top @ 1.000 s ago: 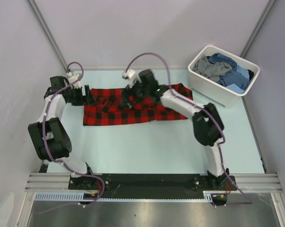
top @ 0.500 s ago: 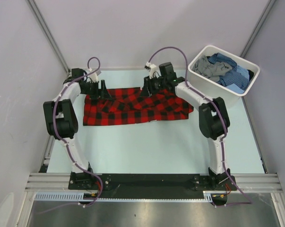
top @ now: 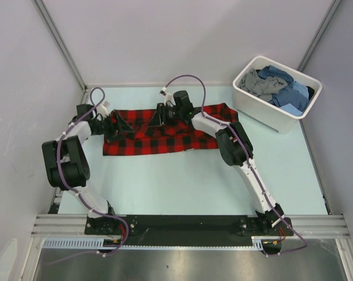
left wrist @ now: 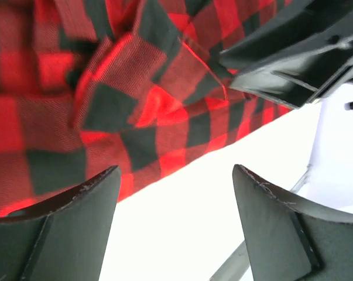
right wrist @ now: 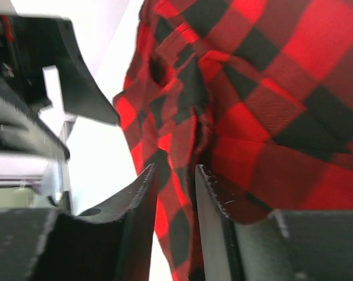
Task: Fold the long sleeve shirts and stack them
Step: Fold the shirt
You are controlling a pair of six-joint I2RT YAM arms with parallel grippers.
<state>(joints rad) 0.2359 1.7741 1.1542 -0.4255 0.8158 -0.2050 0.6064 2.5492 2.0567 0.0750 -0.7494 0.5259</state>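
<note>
Red check shirt: spread flat at the far side of the table.
Handling: probably light and limp, bunches easily; best pinched at hems or corners.
Left gripper: fingers apart, empty.
Right gripper: part open above a shirt fold.

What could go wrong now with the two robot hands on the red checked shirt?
The right gripper is part open over a thin ridge of the red-and-black shirt, so the cloth might slip out as the fingers close. The left gripper is open and holds nothing, so a pull from one side could bunch the shirt up. Both grippers sit close together over the shirt and might bump each other.
</note>
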